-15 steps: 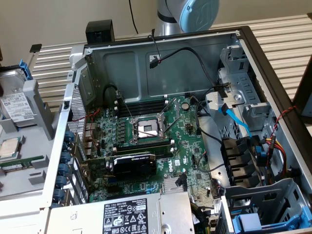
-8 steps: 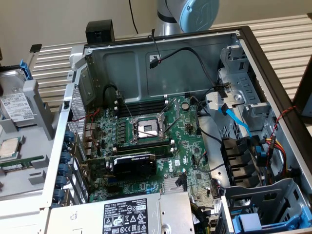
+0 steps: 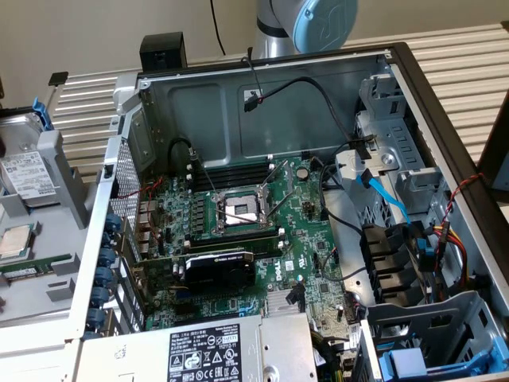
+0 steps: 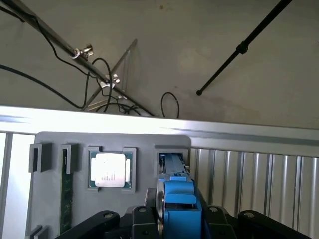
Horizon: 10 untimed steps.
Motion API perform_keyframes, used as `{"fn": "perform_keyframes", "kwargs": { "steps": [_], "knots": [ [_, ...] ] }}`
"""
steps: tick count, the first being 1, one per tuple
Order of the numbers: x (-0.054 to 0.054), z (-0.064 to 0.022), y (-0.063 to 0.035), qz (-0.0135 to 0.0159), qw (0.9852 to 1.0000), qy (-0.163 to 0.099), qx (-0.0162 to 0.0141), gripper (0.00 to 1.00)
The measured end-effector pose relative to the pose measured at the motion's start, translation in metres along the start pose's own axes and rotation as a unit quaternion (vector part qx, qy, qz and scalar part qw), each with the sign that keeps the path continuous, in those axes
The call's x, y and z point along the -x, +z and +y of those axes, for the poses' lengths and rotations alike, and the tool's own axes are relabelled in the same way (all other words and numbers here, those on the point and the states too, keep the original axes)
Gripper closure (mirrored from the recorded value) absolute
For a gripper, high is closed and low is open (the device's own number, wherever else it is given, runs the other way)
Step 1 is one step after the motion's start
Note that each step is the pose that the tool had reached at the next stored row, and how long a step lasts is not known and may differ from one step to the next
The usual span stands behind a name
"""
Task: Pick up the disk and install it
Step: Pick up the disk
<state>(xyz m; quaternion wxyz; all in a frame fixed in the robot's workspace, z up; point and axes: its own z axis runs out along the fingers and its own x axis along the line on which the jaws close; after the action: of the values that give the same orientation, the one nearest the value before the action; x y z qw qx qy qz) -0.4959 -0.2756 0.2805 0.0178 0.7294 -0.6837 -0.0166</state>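
Gripper point(image 4: 178, 218) is half-closed, pinching the silver metal disk point(image 4: 178, 199) in its blue plastic carrier edge-on, probably so it slots in straight.

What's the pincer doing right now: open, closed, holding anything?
Pincer: cannot be told; it is right at the blue end of the disk.

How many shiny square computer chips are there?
1. The square chip lies in the grey tray, on the exterior view's left, beside the open computer case. The socket on the motherboard looks empty. Others may be hidden.
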Motion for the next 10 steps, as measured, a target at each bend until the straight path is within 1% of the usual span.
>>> {"fn": "perform_keyframes", "kwargs": {
  "steps": [7, 10],
  "knots": [
    [-0.0001, 0.0000, 0.0007, -0.0001, 1.0000, 0.001, -0.0001, 0.62],
    [-0.0001, 0.0001, 0.0010, -0.0003, 1.0000, 0.005, -0.0002, 0.62]
  ]
}}
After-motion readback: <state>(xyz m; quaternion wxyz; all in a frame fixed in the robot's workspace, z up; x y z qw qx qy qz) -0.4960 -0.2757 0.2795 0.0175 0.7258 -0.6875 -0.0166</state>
